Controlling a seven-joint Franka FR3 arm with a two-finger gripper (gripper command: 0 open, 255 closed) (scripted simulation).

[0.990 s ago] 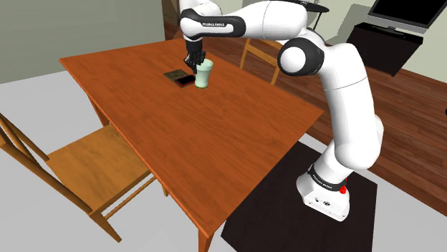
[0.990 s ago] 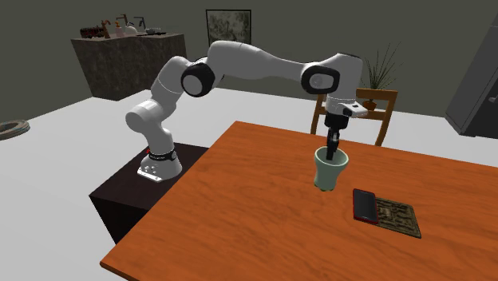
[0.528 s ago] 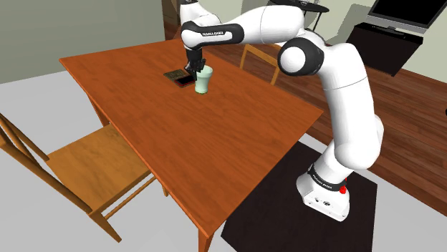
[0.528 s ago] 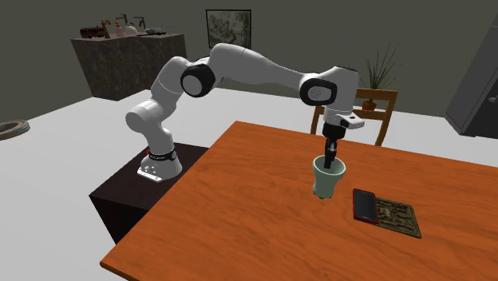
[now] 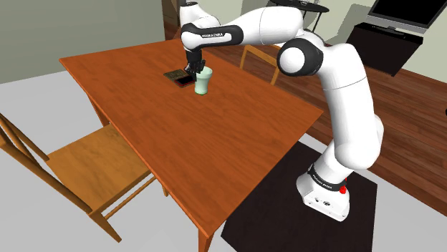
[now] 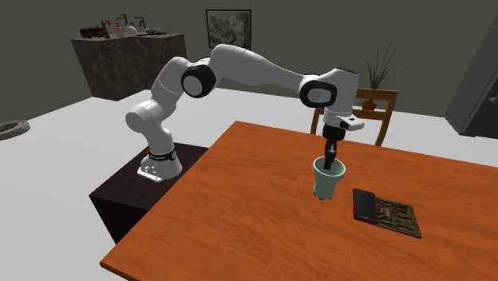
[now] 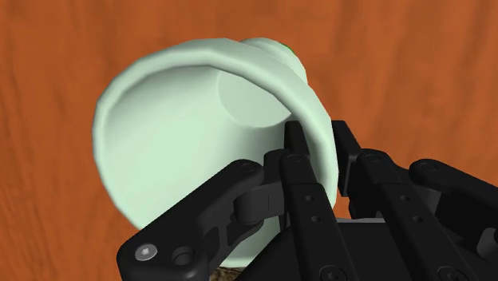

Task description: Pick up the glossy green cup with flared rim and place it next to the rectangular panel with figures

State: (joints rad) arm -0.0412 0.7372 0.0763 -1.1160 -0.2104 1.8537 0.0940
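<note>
Home dining room, wooden table with wooden chairs, television on dark cabinet, framed picture, potted plant

pale green flared cup: smooth, soft sheen. reddish-brown tabletop: wood grain, satin finish. black two-finger pincer: smooth, semi-matt, material unclear.

The arm is made of rounded glossy white links with dark grey joints. One link in the upper middle of the frame bears small white lettering on a black band. Its white base carries a red button. The all-black tool is angular, with round screws.
</note>
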